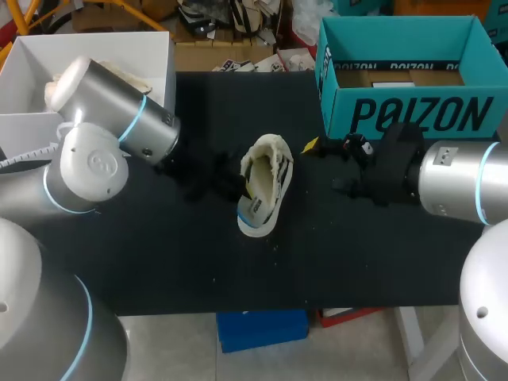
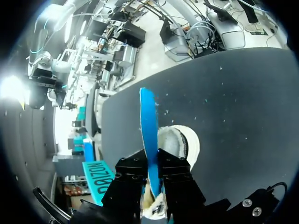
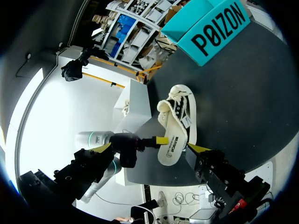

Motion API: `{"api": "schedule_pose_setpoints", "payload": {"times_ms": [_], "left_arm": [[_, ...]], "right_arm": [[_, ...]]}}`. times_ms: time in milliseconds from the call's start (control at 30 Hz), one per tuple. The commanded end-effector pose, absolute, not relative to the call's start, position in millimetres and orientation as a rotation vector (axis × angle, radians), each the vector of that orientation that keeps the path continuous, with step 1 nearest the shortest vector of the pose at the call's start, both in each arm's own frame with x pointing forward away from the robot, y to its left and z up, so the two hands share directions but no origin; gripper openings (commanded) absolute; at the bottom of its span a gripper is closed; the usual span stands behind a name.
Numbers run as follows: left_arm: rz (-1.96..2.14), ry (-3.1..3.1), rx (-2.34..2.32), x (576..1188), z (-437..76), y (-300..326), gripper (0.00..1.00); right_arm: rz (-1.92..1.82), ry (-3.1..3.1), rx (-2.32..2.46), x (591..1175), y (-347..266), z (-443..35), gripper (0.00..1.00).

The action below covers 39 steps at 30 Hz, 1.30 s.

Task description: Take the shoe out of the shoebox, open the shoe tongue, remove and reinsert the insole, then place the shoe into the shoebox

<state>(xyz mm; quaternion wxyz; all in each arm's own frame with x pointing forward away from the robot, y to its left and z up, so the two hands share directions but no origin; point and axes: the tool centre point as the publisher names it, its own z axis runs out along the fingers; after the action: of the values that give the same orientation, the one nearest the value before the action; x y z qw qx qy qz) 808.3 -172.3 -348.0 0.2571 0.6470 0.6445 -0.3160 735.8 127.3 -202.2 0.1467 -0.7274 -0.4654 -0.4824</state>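
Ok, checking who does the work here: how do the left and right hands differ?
The left hand is shut on the thin blue insole; the right hand is open and empty. The left hand is at the cream sneaker; the right hand stands apart from it, near the teal cardboard shoebox. Both face the sneaker from opposite sides.

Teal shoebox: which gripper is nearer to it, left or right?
Right. The right gripper sits just in front of the teal shoebox; the left gripper, shut on the blue insole, is at the shoe, farther off.
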Motion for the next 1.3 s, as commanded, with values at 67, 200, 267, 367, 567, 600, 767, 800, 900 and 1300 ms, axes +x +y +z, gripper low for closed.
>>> {"api": "schedule_pose_setpoints", "payload": {"times_ms": [67, 200, 267, 367, 567, 600, 767, 800, 900, 1300], "left_arm": [[-0.867, 1.742, 1.769, 813, -350, -175, 0.00], [-0.851, 1.754, 1.754, 816, -354, -176, 0.00], [-0.839, 1.758, 1.746, 817, -355, -177, 0.00], [-0.828, 1.767, 1.734, 820, -357, -178, 0.00], [-0.804, 1.788, 1.708, 825, -361, -180, 0.00], [-0.801, 1.790, 1.707, 826, -361, -180, 0.00], [-0.768, 1.813, 1.692, 833, -367, -180, 0.00], [-0.767, 1.815, 1.690, 834, -368, -180, 0.00], [-0.751, 1.826, 1.680, 838, -369, -180, 0.00], [-0.696, 1.857, 1.662, 851, -375, -184, 0.11]], "right_arm": [[-1.364, -1.338, -2.065, 735, 122, -205, 1.00], [-1.364, -1.338, -2.065, 735, 122, -205, 1.00], [-1.364, -1.338, -2.065, 735, 122, -205, 1.00], [-1.364, -1.338, -2.065, 735, 122, -205, 1.00], [-1.364, -1.338, -2.065, 735, 122, -205, 1.00], [-1.364, -1.338, -2.065, 735, 122, -205, 1.00], [-1.364, -1.338, -2.065, 735, 122, -205, 1.00], [-1.364, -1.338, -2.065, 735, 122, -205, 1.00], [-1.364, -1.338, -2.065, 735, 122, -205, 1.00], [-1.364, -1.338, -2.065, 735, 122, -205, 1.00]]}}
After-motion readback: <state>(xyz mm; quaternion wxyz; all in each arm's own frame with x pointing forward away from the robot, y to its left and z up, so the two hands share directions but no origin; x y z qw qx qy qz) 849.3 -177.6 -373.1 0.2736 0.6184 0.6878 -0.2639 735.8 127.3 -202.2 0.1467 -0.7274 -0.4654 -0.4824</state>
